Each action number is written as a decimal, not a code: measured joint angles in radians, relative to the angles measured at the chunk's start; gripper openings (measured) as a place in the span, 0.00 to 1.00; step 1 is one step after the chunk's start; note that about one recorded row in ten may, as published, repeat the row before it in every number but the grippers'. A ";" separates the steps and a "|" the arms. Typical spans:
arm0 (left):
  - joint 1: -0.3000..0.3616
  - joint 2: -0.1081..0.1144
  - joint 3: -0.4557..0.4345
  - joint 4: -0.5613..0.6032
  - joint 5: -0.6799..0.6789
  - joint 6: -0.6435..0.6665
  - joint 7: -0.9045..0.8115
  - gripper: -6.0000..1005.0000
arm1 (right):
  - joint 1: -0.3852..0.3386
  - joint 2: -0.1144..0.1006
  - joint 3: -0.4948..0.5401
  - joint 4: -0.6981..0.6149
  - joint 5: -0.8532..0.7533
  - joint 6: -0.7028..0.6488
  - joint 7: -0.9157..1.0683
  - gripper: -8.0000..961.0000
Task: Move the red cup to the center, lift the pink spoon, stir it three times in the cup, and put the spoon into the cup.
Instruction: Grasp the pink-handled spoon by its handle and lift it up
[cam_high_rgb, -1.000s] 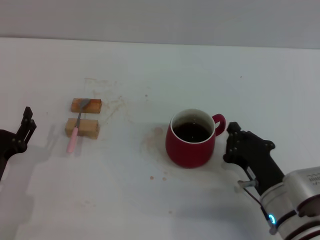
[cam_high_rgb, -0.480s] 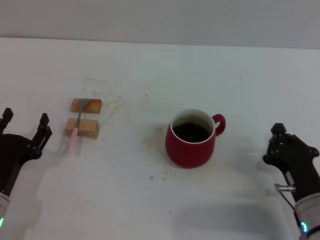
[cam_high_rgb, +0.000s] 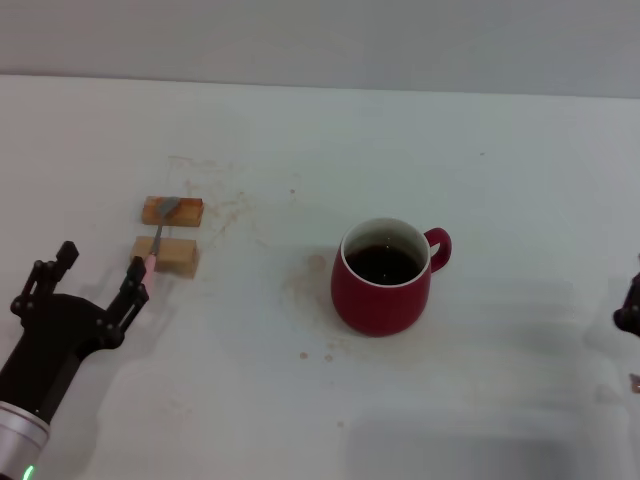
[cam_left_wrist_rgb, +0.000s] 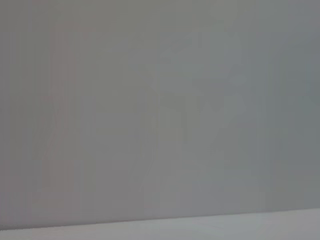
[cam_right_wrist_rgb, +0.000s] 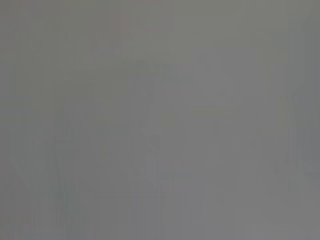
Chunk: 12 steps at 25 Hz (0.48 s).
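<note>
- The red cup (cam_high_rgb: 386, 277) stands upright near the middle of the white table (cam_high_rgb: 500, 160), dark liquid in its white inside and its loop handle turned toward the table's right edge; nothing touches it, so the centring step looks finished.
- The pink spoon (cam_high_rgb: 155, 252) lies well apart from the cup, toward the table's left edge. Its grey bowl rests on the farther of two wooden blocks (cam_high_rgb: 172, 211), its shaft bridges the nearer one, and the pale handle tip points at the table's front edge.
- The left gripper (cam_high_rgb: 97, 280) sits just in front of the spoon's handle, fingers spread wide and clamped on nothing; one fingertip is at the handle's end, though contact cannot be judged.
- By this reading the step in hand is the reach for the spoon, with lifting, stirring and dropping it in the cup all yet to come.
- The next move likely calls for the spread fingers to straddle the slim handle where it is raised off the table by the blocks, then close squarely without knocking it off its perch.
- The right gripper (cam_high_rgb: 629, 310) shows only as a dark sliver at the table's right edge; whether its jaws are apart or together cannot be told.
- Faint brownish specks mark the table in front of and left of the cup.
</note>
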 joint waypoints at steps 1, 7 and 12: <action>0.000 0.000 0.008 0.000 0.000 0.000 0.000 0.80 | -0.003 0.000 0.000 -0.006 0.000 -0.016 0.000 0.01; 0.000 0.000 0.049 0.000 0.000 0.006 0.006 0.80 | 0.000 0.000 0.002 -0.022 0.000 -0.026 -0.002 0.01; 0.004 -0.003 0.068 -0.018 -0.004 -0.024 0.000 0.80 | 0.001 -0.001 0.002 -0.028 0.000 -0.024 -0.002 0.01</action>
